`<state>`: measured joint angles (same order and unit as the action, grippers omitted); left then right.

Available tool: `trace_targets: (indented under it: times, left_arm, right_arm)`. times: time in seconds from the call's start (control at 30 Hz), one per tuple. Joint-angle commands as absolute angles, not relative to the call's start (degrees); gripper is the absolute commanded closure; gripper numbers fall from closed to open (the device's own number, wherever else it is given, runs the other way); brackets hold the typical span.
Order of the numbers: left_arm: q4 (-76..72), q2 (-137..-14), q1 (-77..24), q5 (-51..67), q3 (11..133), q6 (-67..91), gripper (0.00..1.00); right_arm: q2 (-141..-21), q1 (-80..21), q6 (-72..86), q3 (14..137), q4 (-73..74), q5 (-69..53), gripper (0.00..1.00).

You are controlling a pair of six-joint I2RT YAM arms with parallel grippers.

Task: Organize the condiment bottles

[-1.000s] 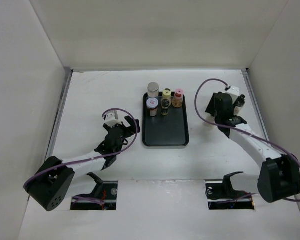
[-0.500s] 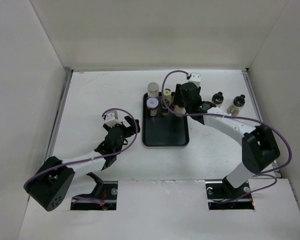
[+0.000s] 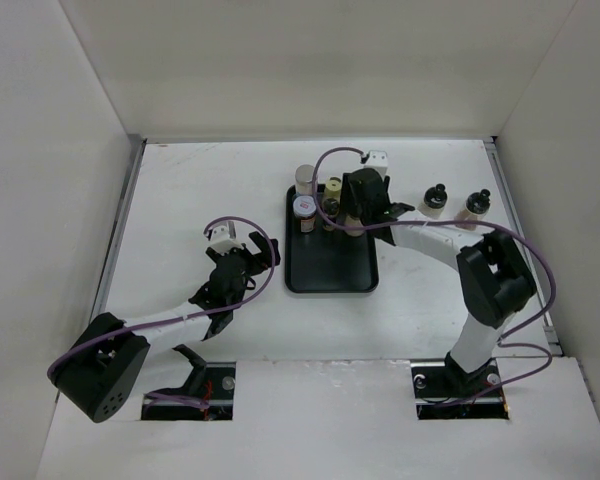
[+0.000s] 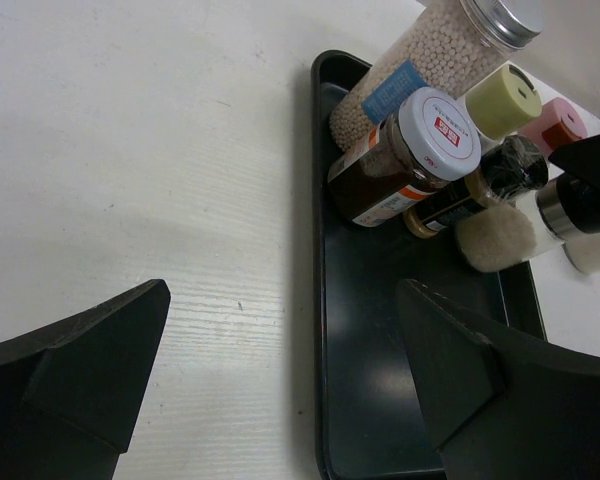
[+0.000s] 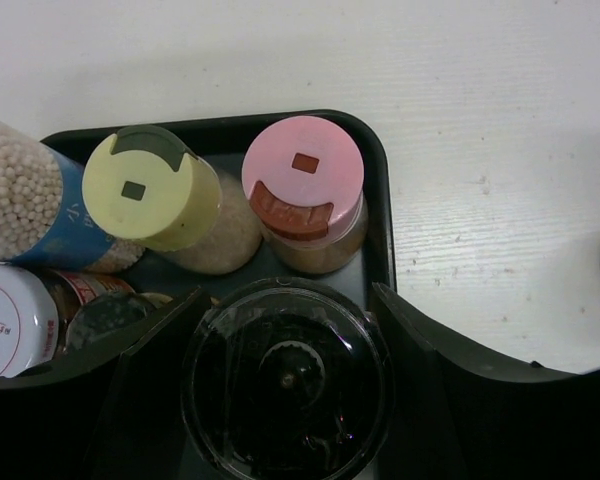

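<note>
Two bottles (image 3: 435,200) stand on white table (image 3: 180,200), white walls (image 3: 310,60) around.

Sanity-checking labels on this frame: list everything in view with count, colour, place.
tray: 1, black, mid-table
silver-capped jar: 1, white beads, blue label, tray's far-left corner
white-capped jar: 1, brown contents, on the tray, just nearer than the silver-capped jar
yellow-capped shaker: 1, beige contents, tray's far edge
pink-capped shaker: 1, tan contents, tray's far-right corner
small dark bottle: 1, black cap, on the tray beside the white-capped jar
black-topped shaker: 1, beige contents, over the tray in the right gripper
black-capped bottles: 2, beige, on the table right of the tray
table: 1, white
left gripper: open, holds nothing, left of the tray
right gripper: closed on the black-topped shaker
</note>
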<state>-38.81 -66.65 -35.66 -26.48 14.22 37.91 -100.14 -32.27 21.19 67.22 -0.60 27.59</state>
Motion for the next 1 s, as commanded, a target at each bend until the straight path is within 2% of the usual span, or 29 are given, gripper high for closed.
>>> trace_targets:
  times: [0.0, 0.2, 0.27, 0.5, 0.67, 0.83, 0.97]
  left_arm:
    - [-41.92, -66.09, -35.64, -26.19, 14.68, 38.32, 0.00]
    - [-42.01, -66.18, -35.72, -26.19, 14.77, 38.32, 0.00]
    - [-42.01, -66.27, -35.46, -26.19, 14.77, 38.32, 0.00]
    - [-42.01, -65.83, -35.38, -26.37, 14.41, 38.32, 0.00]
    - [-42.28, -66.01, -35.73, -26.19, 14.50, 38.41, 0.00]
    - [-42.28, -66.45, -35.72, -26.19, 14.59, 38.41, 0.00]
    - [-42.36, -66.44, -35.38, -26.19, 14.59, 38.41, 0.00]
  right_arm:
    - [-100.63, -32.56, 21.09, 70.14, -8.52, 29.09, 0.46]
    - [-100.38, -33.70, 20.74, 69.44, -8.44, 29.88, 0.26]
    - [-98.36, -33.88, 20.74, 68.56, -7.91, 29.97, 0.22]
    - [-85.01, -32.92, 21.44, 61.19, -6.15, 30.23, 0.15]
    - [-77.18, -23.62, 22.23, 55.55, -4.67, 31.73, 0.12]
    - [-81.02, -14.12, 21.45, 56.86, -1.15, 32.08, 0.09]
    - [-86.38, -11.04, 19.95, 59.67, -0.09, 31.99, 0.08]
